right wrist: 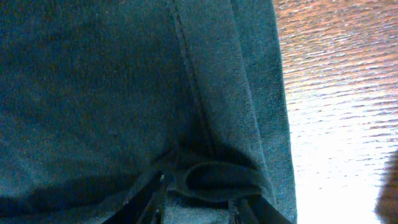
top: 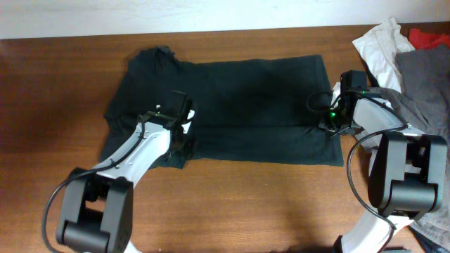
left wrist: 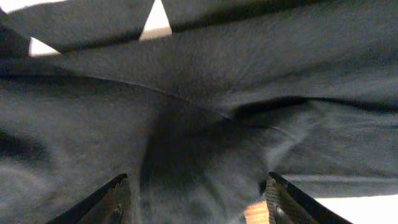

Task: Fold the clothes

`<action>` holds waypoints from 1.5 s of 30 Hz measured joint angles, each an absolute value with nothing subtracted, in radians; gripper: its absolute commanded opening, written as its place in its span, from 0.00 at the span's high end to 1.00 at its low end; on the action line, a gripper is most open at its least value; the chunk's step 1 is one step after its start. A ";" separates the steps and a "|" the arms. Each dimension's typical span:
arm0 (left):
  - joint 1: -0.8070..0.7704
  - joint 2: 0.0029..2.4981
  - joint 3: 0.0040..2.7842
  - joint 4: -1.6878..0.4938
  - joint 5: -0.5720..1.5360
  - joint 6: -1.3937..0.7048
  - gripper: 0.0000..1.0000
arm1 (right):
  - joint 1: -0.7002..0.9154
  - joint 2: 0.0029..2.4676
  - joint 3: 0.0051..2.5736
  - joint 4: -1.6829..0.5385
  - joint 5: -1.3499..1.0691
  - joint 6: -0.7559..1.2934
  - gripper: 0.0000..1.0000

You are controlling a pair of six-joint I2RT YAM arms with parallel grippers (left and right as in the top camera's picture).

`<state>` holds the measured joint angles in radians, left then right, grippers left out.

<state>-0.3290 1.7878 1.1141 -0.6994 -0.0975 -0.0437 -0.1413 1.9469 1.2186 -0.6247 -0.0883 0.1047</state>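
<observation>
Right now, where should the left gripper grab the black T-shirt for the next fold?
Probably the near shoulder edge, from straight above: the black T-shirt lies flat, and a raised ridge of cloth sits between the open fingers of the left gripper. The right gripper is part open at the hem.

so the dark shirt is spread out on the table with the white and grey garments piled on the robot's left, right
No, the white garment and grey garment are piled on the robot's right, as the overhead view shows. The dark shirt is indeed spread out on the table.
</observation>
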 measured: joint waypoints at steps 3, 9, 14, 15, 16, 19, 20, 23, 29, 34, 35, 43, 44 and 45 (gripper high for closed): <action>-0.333 1.824 1.114 -0.698 -0.109 -0.044 0.34 | -0.141 1.947 1.219 -0.626 -0.088 0.104 0.62; -0.335 1.837 1.114 -0.698 -0.113 -0.043 0.62 | -0.141 1.947 1.219 -0.627 -0.088 0.105 0.62; -0.335 1.837 1.115 -0.698 -0.117 -0.037 0.99 | -0.141 1.947 1.219 -0.628 -0.088 0.105 0.62; -0.335 1.837 1.118 -0.699 -0.117 -0.035 0.99 | -0.141 1.947 1.219 -0.628 -0.088 0.105 0.62; -0.335 1.837 1.121 -0.699 -0.118 -0.031 0.99 | -0.141 1.947 1.219 -0.628 -0.088 0.105 0.62; -0.335 1.837 1.148 -0.699 -0.138 -0.030 1.00 | -0.141 1.947 1.219 -0.628 -0.088 0.105 0.62; -0.335 1.837 1.161 -0.699 -0.155 -0.030 1.00 | -0.141 1.947 1.219 -0.628 -0.088 0.104 0.62; -0.335 1.837 1.191 -0.689 -0.214 -0.030 1.00 | -0.141 1.947 1.219 -0.629 -0.088 0.105 0.62; -0.327 1.837 1.220 -0.596 -0.305 -0.030 0.93 | -0.141 1.947 1.220 -0.631 -0.088 0.104 0.62; -0.300 1.837 1.221 -0.505 -0.327 -0.027 0.89 | -0.141 1.947 1.220 -0.632 -0.088 0.104 0.62; -0.299 1.837 1.221 -0.490 -0.328 -0.027 0.89 | -0.141 1.947 1.220 -0.631 -0.088 0.105 0.62; -0.297 1.837 1.222 -0.423 -0.338 -0.028 0.68 | -0.141 1.947 1.220 -0.632 -0.088 0.104 0.62; -0.296 1.837 1.222 -0.422 -0.340 -0.027 0.66 | -0.141 1.947 1.220 -0.632 -0.088 0.105 0.62; -0.295 1.837 1.222 -0.422 -0.342 -0.026 0.61 | -0.141 1.947 1.220 -0.632 -0.088 0.105 0.62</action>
